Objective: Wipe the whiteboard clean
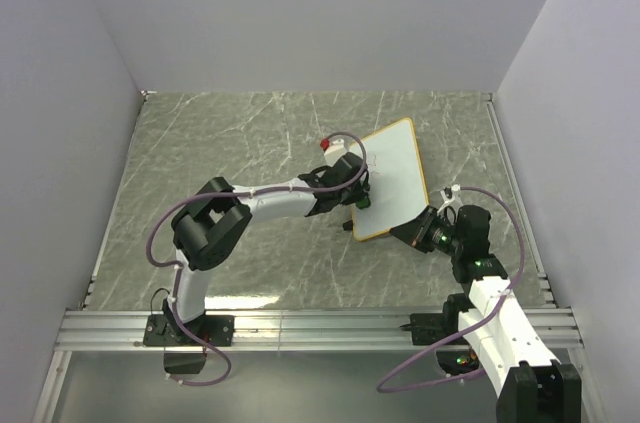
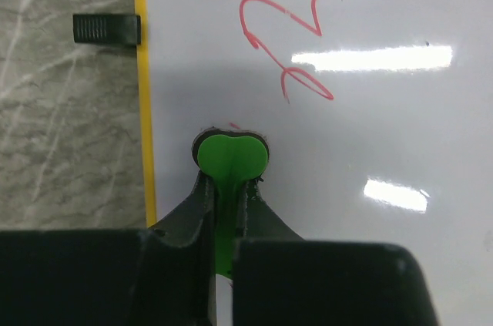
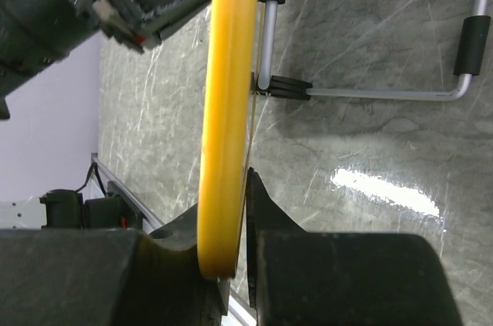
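The table (image 1: 250, 143) is boxed in by plain walls (image 1: 70, 93) on the left, back and right, with a metal rail (image 1: 320, 328) along the bottom of the overhead view. The whiteboard (image 1: 392, 175) sits right of centre there, turned at an angle, its far corner pointing toward the upper right. There is bare table to its left and behind it, and only a narrow strip between it and the right wall.

In the left wrist view the yellow frame (image 2: 143, 87) runs down the left side. A black foot (image 2: 106, 29) sticks out past it onto the table, and the white surface fills the rest. Red scribbles (image 2: 289, 41) sit in the upper middle.

The left claw (image 2: 229, 187) is clenched on a green eraser (image 2: 231, 158). The eraser's round head rests against the white surface just below the scribbles and near the frame.

The right claw (image 3: 223, 241) is clamped on the board's yellow edge, which runs up the middle of its view between the two fingers. A bent wire leg (image 3: 385, 93) with black sleeves shows to the right, over the table.

From above, the left arm rises from its base at lower left, bends at the elbow and reaches right, its wrist over the board's left edge. The right arm comes up from the lower right corner and leans left to the board's near-right corner.
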You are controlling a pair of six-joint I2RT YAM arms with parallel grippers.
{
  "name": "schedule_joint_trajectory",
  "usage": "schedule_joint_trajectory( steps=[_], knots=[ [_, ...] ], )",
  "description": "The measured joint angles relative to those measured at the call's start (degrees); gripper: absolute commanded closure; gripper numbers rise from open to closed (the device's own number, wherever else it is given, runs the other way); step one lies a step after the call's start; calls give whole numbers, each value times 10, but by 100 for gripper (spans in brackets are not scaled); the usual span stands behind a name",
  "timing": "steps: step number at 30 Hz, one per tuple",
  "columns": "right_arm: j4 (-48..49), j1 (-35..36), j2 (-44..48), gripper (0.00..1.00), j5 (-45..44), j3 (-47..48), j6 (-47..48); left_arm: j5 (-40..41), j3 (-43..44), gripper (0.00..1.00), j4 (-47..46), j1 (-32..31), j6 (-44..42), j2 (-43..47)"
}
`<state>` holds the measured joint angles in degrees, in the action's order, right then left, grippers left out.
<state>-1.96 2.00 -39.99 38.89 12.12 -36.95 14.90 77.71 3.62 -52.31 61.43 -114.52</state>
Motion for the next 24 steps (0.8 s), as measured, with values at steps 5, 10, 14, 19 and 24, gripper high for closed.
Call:
schedule_joint_trajectory(
  steps=[5,10,14,19,24],
  knots=[
    [-7,0,-1,100,0,3,0,2,-2,100,0,-9,12,4],
    [-11,0,-4,100,0,7,2,-7,15,100,20,-3,7,-1],
    [-8,0,-7,100,-5,11,2,-50,63,100,49,18,-8,-28],
    [-5,0,-10,100,-4,11,4,-91,156,100,80,58,-30,-85],
    [-7,1,-14,100,-3,14,5,-116,263,100,101,101,-53,-154]
  ],
)
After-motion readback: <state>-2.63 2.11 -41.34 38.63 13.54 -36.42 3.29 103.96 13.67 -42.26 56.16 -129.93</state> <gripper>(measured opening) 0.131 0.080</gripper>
